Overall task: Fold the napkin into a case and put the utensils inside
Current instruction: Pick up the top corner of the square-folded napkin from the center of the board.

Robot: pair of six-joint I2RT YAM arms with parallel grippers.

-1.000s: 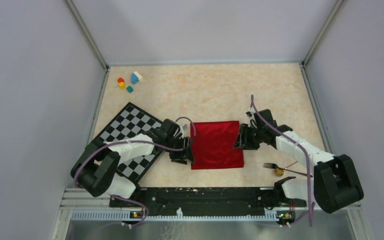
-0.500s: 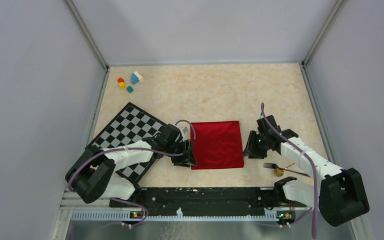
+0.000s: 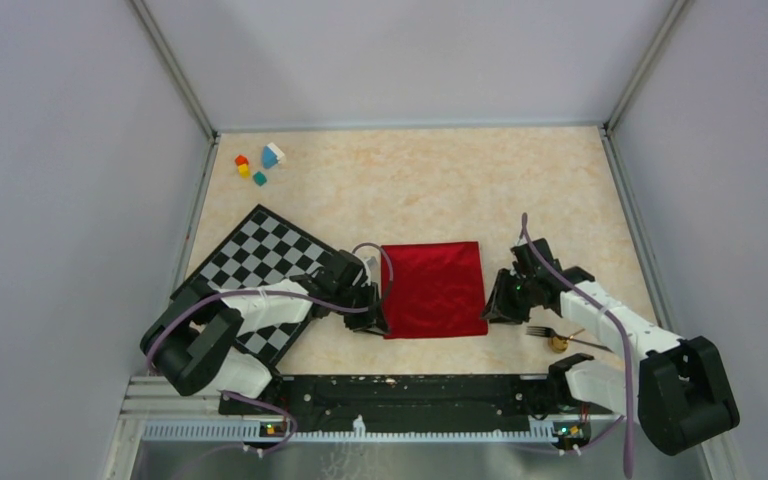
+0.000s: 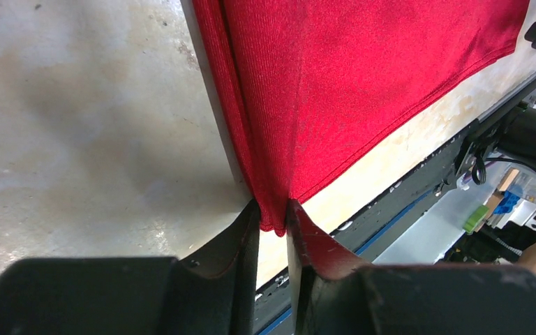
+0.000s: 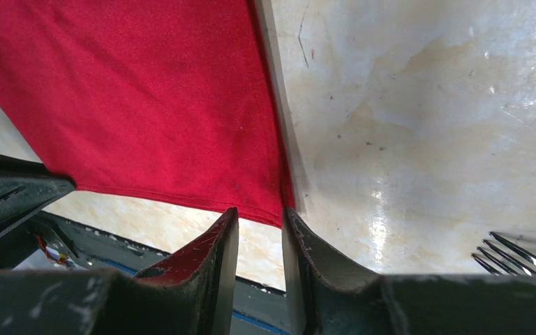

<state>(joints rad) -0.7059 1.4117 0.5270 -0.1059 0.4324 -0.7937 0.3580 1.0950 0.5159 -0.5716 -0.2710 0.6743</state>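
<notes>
The red napkin lies flat as a folded oblong between my two arms. My left gripper is at its near left corner. In the left wrist view the left gripper is shut on that corner, and the napkin bunches between the tips. My right gripper is at the near right corner. In the right wrist view the right gripper shows a narrow gap, with the flat napkin corner lying at the tips. The dark fork and gold-bowled spoon lie right of the napkin.
A black-and-white checkered mat lies to the left, under my left arm. Several small coloured blocks sit at the far left. The fork tines show close to my right gripper. A dark rail runs along the near edge.
The right gripper slid down the napkin's right side to its near corner. The left jaws closed on the left corner. The right jaws narrowed around the right corner.
</notes>
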